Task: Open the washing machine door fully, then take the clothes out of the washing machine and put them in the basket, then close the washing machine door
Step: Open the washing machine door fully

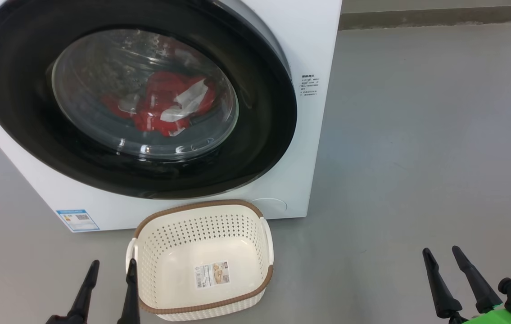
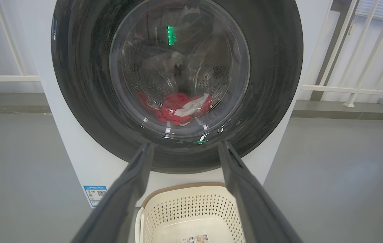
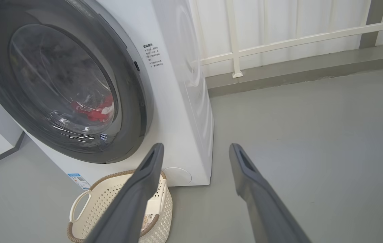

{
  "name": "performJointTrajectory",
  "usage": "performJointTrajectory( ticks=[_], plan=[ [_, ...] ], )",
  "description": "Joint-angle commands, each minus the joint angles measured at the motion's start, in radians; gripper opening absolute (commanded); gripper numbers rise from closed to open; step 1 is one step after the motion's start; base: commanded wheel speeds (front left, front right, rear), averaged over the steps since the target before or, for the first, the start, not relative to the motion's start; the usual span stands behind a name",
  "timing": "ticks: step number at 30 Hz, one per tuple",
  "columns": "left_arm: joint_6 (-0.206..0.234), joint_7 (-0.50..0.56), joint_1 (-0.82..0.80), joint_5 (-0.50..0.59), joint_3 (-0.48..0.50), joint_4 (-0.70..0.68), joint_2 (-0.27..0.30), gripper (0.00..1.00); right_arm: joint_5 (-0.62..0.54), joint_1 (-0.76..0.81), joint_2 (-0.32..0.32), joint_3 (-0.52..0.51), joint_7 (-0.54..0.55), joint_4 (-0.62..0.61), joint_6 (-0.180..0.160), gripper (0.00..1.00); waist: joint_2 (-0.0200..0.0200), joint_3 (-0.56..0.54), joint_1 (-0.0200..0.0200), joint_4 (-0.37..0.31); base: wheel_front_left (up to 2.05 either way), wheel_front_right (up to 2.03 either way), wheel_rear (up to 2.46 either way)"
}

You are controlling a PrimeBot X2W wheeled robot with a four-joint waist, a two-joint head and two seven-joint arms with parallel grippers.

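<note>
The white washing machine (image 1: 314,148) stands ahead with its round black door (image 1: 255,153) resting against the front, a thin gap showing along its upper right edge. Through the glass window I see the red clothes (image 1: 160,105) with white trim lying in the drum; they also appear in the wrist views as clothes (image 2: 178,108) and clothes (image 3: 95,113). The cream basket (image 1: 255,213) with a brown rim sits on the floor right before the machine, holding nothing but its sticker. My left gripper (image 1: 113,265) is open beside the basket's left side. My right gripper (image 1: 440,251) is open, far right.
Grey floor (image 1: 417,157) spreads wide to the right of the machine. A white railing (image 3: 279,40) and low kerb run behind. A blue label (image 1: 77,219) sits at the machine's lower left corner.
</note>
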Motion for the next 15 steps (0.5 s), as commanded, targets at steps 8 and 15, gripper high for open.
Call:
performJointTrajectory(
  ticks=[8, 15],
  plan=[
    [0.013, -0.012, -0.016, -0.016, 0.035, -0.014, 0.015, 1.0, -0.029, -0.009, -0.005, 0.001, -0.012, -0.034, -0.001, 1.0, 0.0, 0.005, 0.0, 0.002, 0.0, 0.0, 0.0],
    [0.013, -0.012, -0.018, -0.02, 0.032, -0.011, 0.015, 1.0, -0.033, -0.019, -0.008, 0.013, -0.012, -0.037, -0.001, 1.0, 0.0, 0.007, 0.0, 0.0, 0.0, 0.0, 0.0]
  ],
)
